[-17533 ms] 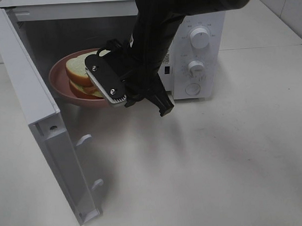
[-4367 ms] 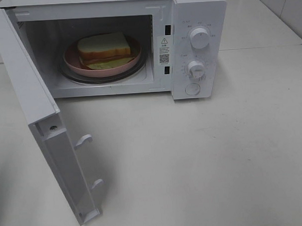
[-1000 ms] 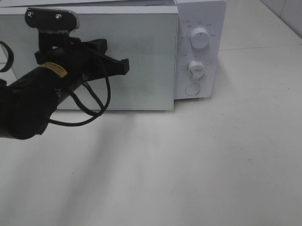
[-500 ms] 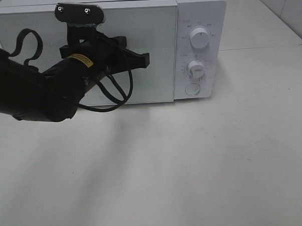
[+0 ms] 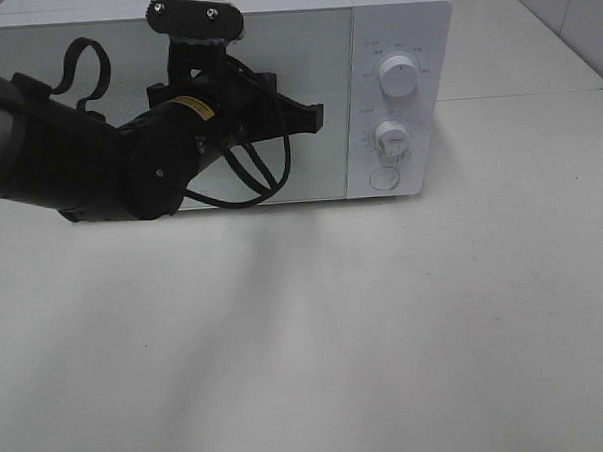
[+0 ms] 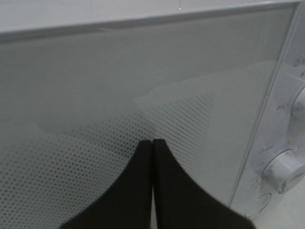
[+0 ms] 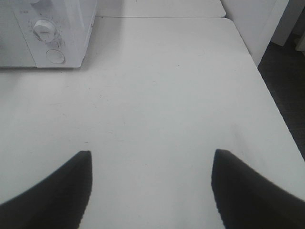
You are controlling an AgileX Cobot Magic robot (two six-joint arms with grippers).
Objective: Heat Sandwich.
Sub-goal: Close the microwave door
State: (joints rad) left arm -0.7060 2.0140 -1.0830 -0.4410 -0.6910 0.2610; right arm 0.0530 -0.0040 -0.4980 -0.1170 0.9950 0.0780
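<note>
The sandwich is hidden behind the closed door (image 5: pixel 309 55) of the white microwave (image 5: pixel 397 12). My left gripper (image 5: pixel 313 117) is shut, with its black fingertips against the door's right half, close to the control panel. In the left wrist view the gripper (image 6: pixel 152 142) shows its two fingers pressed together on the dotted door glass (image 6: pixel 95 95), holding nothing. My right gripper (image 7: pixel 151 153) is open and empty above the bare white table (image 7: pixel 157 86), to the right of the microwave (image 7: pixel 47 28); it is outside the exterior high view.
The control panel carries an upper knob (image 5: pixel 398 76), a lower knob (image 5: pixel 391 137) and a round button (image 5: pixel 383 177). My left arm (image 5: pixel 69 166) stretches across the door front. The table's right edge (image 7: pixel 267 90) drops to a dark floor.
My left arm has swept to the right along the door, pushing it from slightly ajar to flush with the microwave's front. The right gripper has moved and opened.
</note>
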